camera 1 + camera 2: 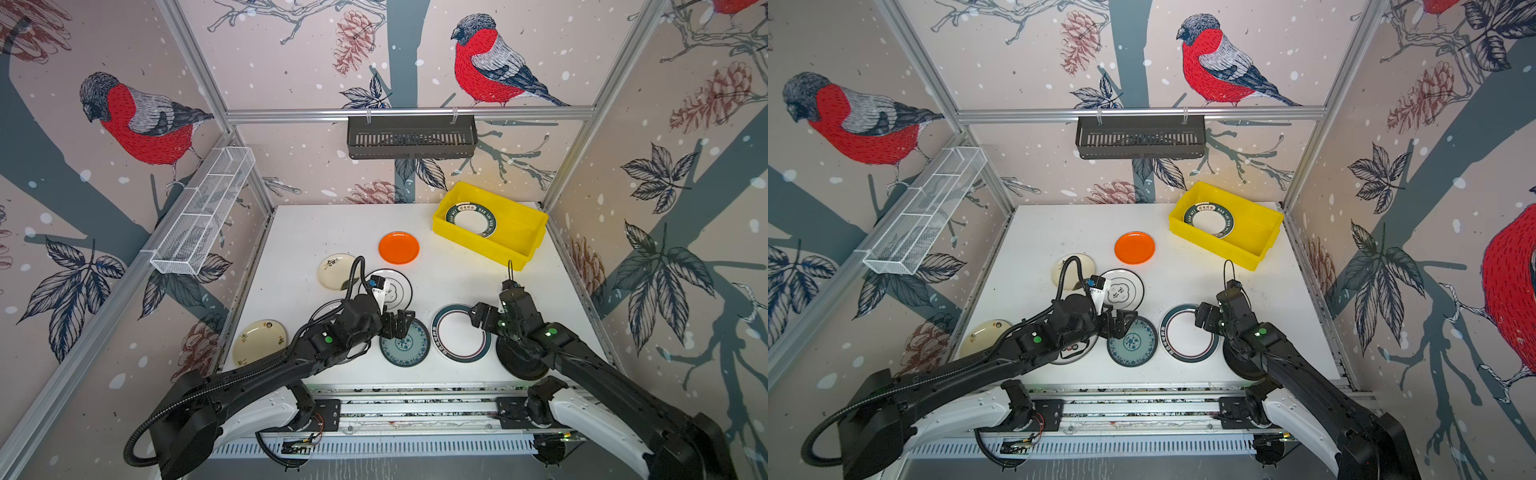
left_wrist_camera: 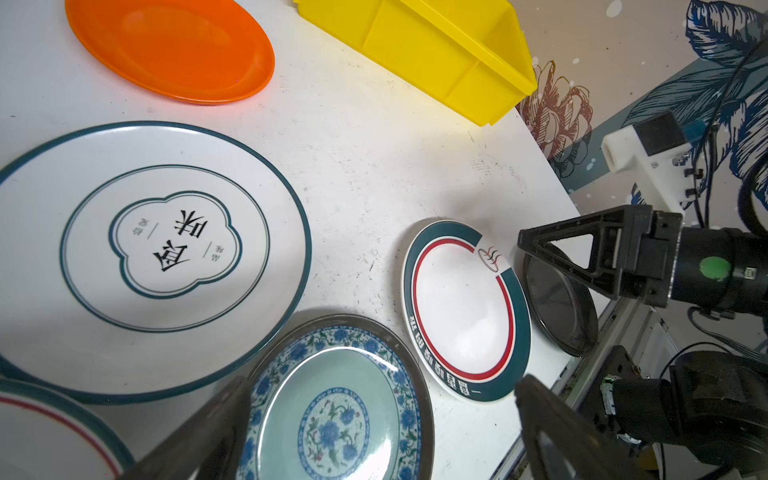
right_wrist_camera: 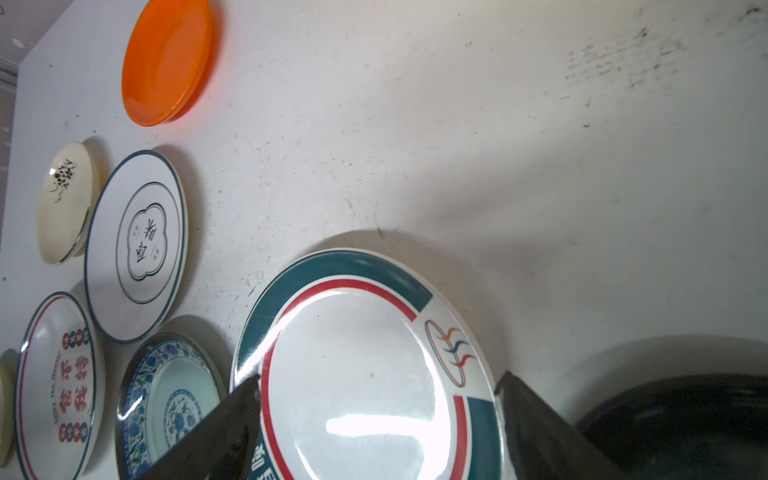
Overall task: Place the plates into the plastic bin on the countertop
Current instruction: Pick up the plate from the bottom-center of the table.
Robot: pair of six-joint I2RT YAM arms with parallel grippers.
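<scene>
One lettered plate (image 1: 471, 219) lies in the yellow plastic bin (image 1: 482, 246) at the far right of the tabletop (image 1: 457, 276); the rest lie flat outside it. The step in hand looks like reaching for a pick. The right tool (image 1: 478, 318) hangs open and empty over the teal-and-red-rimmed plate (image 1: 459, 340), and the left tool (image 1: 399, 325) is open over the blue floral plate (image 1: 405, 347). Next, a finger must catch a rim.

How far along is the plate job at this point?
Done: one dark-rimmed plate lies in the yellow bin. In hand: nothing; the left gripper is open above the blue floral plate, the right gripper open above the teal-and-red-rimmed plate. Left: eight plates on the countertop, including the orange plate and the black plate.
</scene>
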